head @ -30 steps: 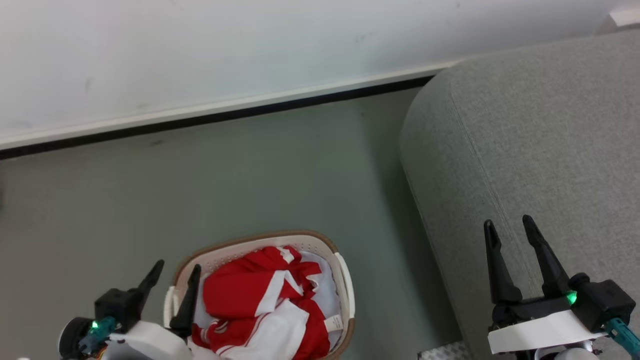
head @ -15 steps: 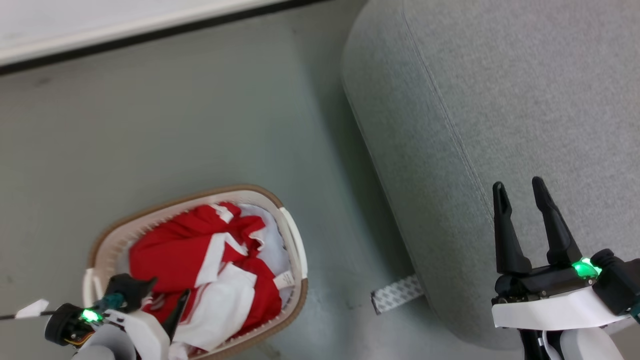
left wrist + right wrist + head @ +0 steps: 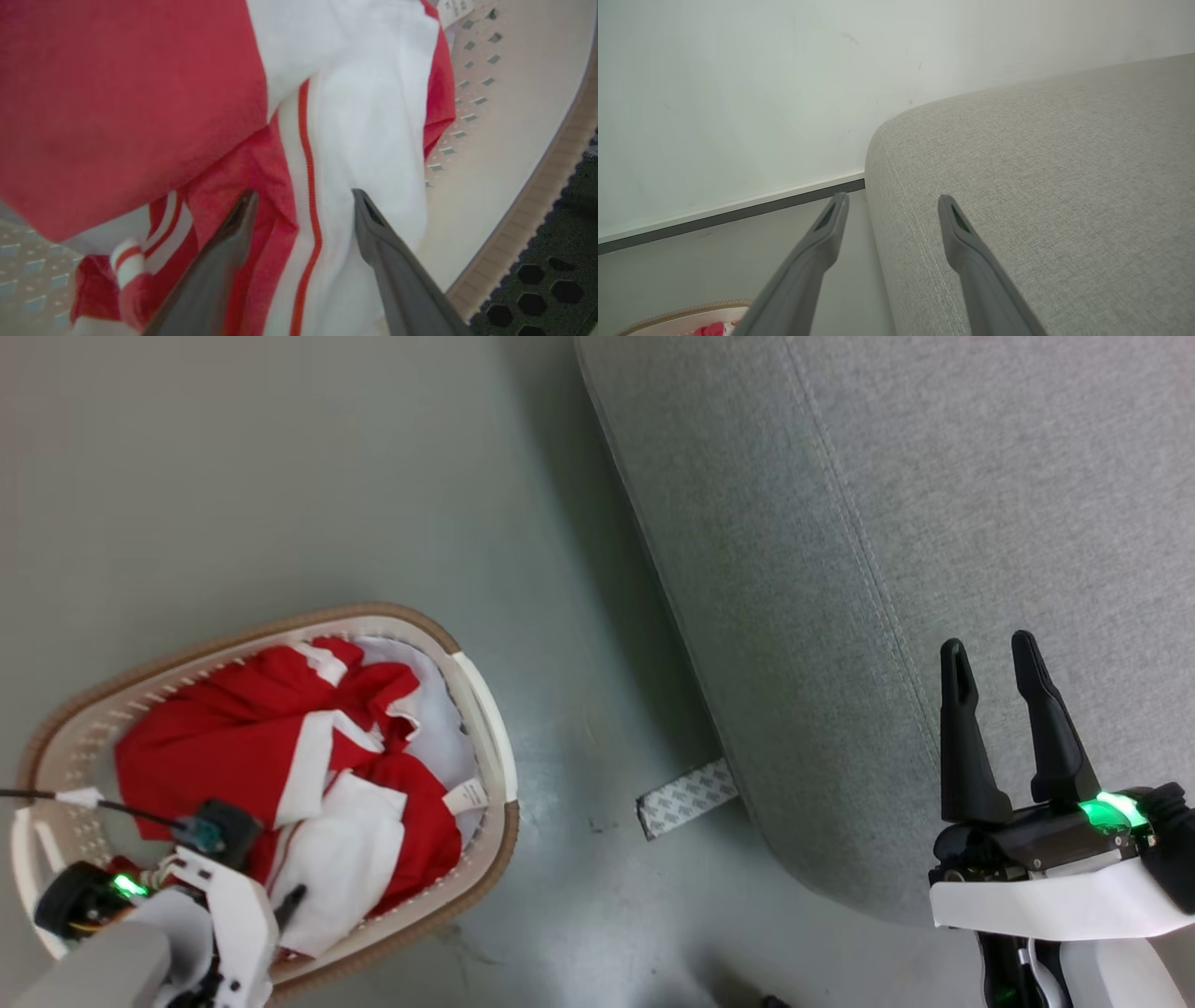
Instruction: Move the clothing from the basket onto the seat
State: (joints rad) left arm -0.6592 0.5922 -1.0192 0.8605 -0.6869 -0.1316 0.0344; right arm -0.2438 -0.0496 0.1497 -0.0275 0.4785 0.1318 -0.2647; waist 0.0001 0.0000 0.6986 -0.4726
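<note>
Both grippers are open: the left gripper (image 3: pixel 303 193) straddles a fold of red-and-white clothing (image 3: pixel 233 747) heaped in the cream laundry basket (image 3: pixel 487 737) on the floor (image 3: pixel 280 476), while the right gripper (image 3: pixel 988 649) hovers empty over the grey sofa (image 3: pixel 934 476). To grip well, I judge the left gripper should sink slightly deeper so the fold bunches between its fingers, then close on garment cloth alone, clear of the white liner (image 3: pixel 434 719) and the basket's wall.
</note>
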